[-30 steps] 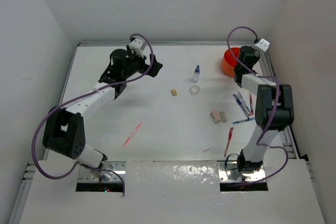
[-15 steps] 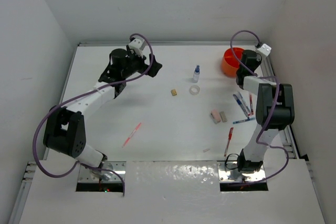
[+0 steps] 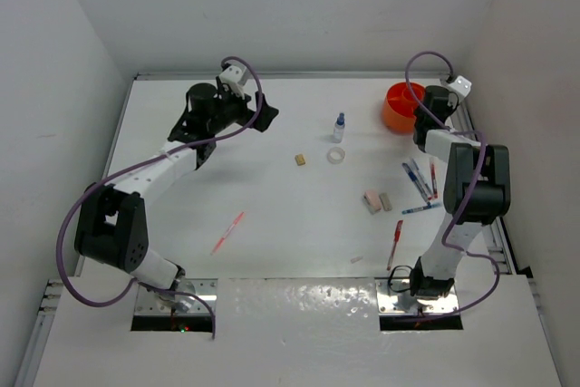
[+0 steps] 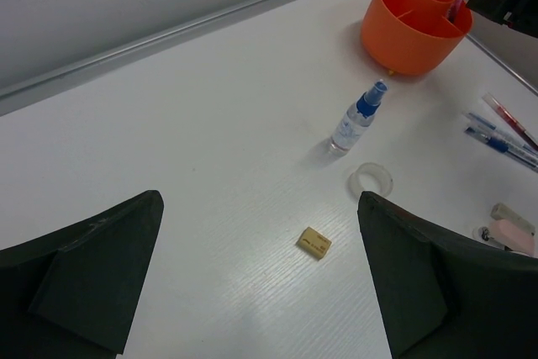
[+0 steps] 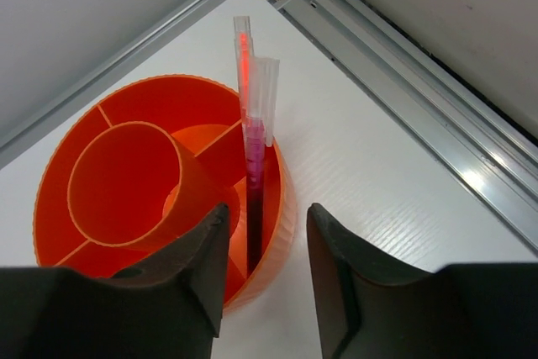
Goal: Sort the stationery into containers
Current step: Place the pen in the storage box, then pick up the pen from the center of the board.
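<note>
At the upper right of the overhead view, in an outer compartment of the orange tub point(image 3: 391, 115), the pink pen point(image 5: 255, 157) stands nearly upright between the parted, released jaws of the right gripper point(image 5: 267, 216). The left gripper point(image 4: 259, 203), agape and empty, sits well apart.

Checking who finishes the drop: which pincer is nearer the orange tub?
Right. The right pincer hangs just above the tub's rim; the left pincer is far off, with the bottle in between.
</note>
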Controlling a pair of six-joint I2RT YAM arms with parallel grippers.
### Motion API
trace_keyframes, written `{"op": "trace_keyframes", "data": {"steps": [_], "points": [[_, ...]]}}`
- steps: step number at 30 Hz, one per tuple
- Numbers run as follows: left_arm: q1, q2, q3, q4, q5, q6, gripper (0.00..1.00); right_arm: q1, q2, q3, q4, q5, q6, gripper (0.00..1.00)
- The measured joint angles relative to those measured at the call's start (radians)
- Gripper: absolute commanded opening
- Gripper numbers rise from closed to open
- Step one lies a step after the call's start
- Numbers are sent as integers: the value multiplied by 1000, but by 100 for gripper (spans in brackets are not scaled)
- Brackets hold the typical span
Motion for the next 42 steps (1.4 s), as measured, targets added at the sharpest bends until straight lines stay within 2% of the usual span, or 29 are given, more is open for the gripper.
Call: {"op": "trace_keyframes", "data": {"steps": [5,7,9,10,12,17,21,22,25,27,31,36,39,42], "points": [[2,0,0,3,11,0,99,-14,0,13,-24,-35,-14,51],[2,-1,0,3,16,0,99,-17,0,22,-42,-54,-30,59],[2,-2,-1,4,19,0,99,-16,-1,32,-68,-68,-51,71],[2,-3,-2,3,20,2,99,-12,-3,35,-82,-69,-62,87],[3,-10,-3,-9,15,25,99,3,-18,35,-124,-61,-83,99],[15,-91,-35,-151,-74,111,98,56,-126,15,-244,-28,-106,99],[43,-212,-108,-318,-109,262,95,84,-265,-10,-341,-38,-101,99],[48,-251,-136,-364,-110,313,92,85,-294,-10,-367,-44,-100,99],[54,-348,-189,-533,-97,471,73,105,-368,-12,-459,-56,-97,99],[53,-404,-216,-661,-65,614,68,167,-423,-18,-544,-35,-101,99],[23,-482,-296,-865,-42,789,70,341,-497,-47,-686,30,-88,99],[-82,-469,-386,-1000,-39,811,74,523,-620,-147,-824,95,-1,99],[-160,-454,-414,-994,-61,782,77,616,-695,-208,-903,151,66,99],[-216,-435,-441,-967,-92,757,76,694,-747,-254,-965,196,133,99]]}}
